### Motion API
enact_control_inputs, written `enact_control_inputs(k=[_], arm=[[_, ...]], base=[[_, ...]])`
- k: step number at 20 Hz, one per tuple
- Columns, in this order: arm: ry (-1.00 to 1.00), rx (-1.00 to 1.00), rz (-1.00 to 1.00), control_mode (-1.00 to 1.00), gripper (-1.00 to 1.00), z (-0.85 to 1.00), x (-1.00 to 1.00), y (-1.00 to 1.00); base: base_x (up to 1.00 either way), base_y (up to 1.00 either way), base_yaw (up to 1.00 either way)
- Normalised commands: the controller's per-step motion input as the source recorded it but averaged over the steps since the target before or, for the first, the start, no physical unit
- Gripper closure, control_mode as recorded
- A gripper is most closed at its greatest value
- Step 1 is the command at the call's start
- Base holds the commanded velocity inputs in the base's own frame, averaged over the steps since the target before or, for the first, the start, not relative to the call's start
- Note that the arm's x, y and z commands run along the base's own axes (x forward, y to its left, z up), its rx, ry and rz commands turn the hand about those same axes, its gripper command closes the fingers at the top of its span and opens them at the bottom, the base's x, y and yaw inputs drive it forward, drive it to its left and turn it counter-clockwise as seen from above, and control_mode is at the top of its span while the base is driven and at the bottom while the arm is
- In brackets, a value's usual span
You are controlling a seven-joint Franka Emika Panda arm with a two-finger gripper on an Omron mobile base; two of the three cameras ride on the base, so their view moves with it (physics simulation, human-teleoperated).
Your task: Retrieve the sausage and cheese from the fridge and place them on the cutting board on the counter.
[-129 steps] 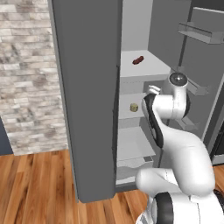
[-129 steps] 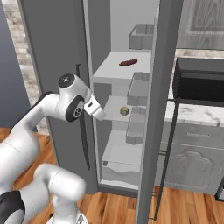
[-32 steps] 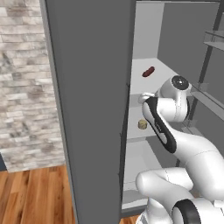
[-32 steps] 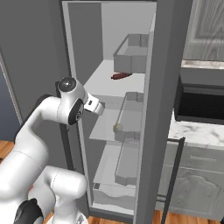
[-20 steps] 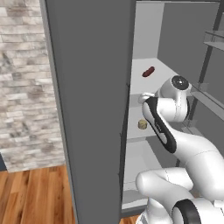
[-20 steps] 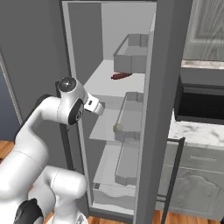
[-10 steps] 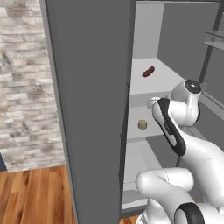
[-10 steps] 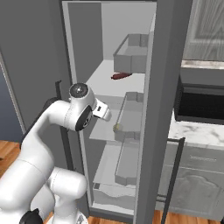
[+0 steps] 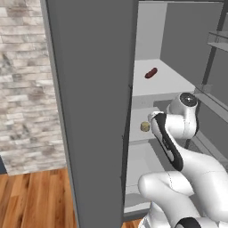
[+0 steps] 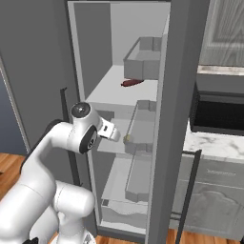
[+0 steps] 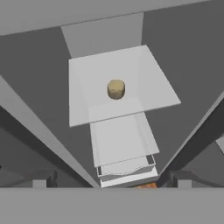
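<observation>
Our pincer (image 11: pixel 112 178) hangs wide open with nothing between its 2 dark tips. It is aimed down and into the tall dark grey fridge (image 9: pixel 89 111) at the small pale yellow-tan chunk of cheese (image 11: pixel 116 89), which sits well ahead of the tips.

We judge the step in hand to be the approach to the cheese, the 1st of 2 pickups. Neither food has left the fridge. The next move calls for reaching further in over the light grey middle shelf (image 11: pixel 83 105), lowering until the tips straddle the chunk, then closing. The shelf above leaves little headroom, so we would keep the hand low and level.

Reading left to right in the left base view, a grey-and-tan brick wall (image 9: pixel 26 89) stands over a wooden plank floor (image 9: pixel 35 196). Next comes the closed left fridge door, and then the lit interior. The small dark red-brown sausage (image 9: pixel 151 73) lies alone on the upper shelf. The cheese rests 1 shelf below it, towards the front, with the arm's white wrist just beside it.

In the right base view, grey door bins (image 10: pixel 143 57) hang on the open right door. Beyond it a dark microwave (image 10: pixel 219 114) sits on the white marble worktop (image 10: pixel 214 143) over grey drawer fronts. That worktop is where both foods must end up, on the cutting board.
</observation>
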Motion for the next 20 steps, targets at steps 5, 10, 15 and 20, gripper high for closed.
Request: enact_control_inputs(k=[5,10,15,20], arm=[[0.00,-0.06,0.00,-1.00,-1.00,-0.26,0.04,0.01],[0.00,0.00,0.00,-1.00,-1.00,-0.28,0.00,-0.06],[0.00,0.00,0.00,-1.00,-1.00,-0.25,0.20,0.00],[-0.01,-0.01,0.00,-1.00,-1.00,-0.30,0.28,0.00]], base=[[0.00,0.00,0.00],[0.00,0.00,0.00],[0.00,0.00,0.00],[0.00,0.00,0.00]])
